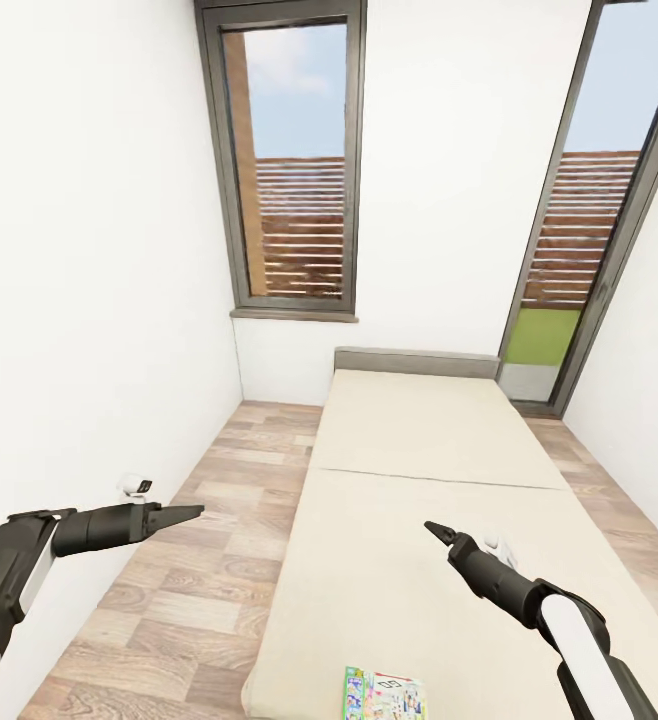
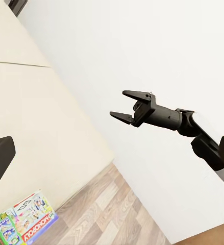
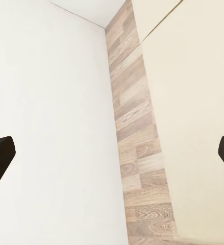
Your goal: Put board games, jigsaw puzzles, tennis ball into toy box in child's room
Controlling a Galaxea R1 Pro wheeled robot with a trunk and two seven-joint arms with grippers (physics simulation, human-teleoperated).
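Observation:
The bed (image 1: pixel 419 480) with its plain beige mattress runs away from me in the head view. One board game (image 1: pixel 382 695), a white-green box with a red logo, lies flat at the mattress's near edge; the left wrist view has the same board game (image 2: pixel 24 219) by the bed's corner. My left gripper (image 1: pixel 194 513) hovers open over the wooden floor left of the bed, pointing toward it. My right gripper (image 1: pixel 434 528) hangs open and empty above the mattress, well beyond the game. The toy box, table, jigsaw puzzles and tennis ball are out of view.
A strip of wooden floor (image 1: pixel 199 560) lies between the bed and the white left wall (image 1: pixel 89 300). A tall window (image 1: pixel 294 170) is behind the bed head, a glass door (image 1: pixel 579 260) at the far right. A small white part (image 1: pixel 134 487) sits on my left arm, by the gripper.

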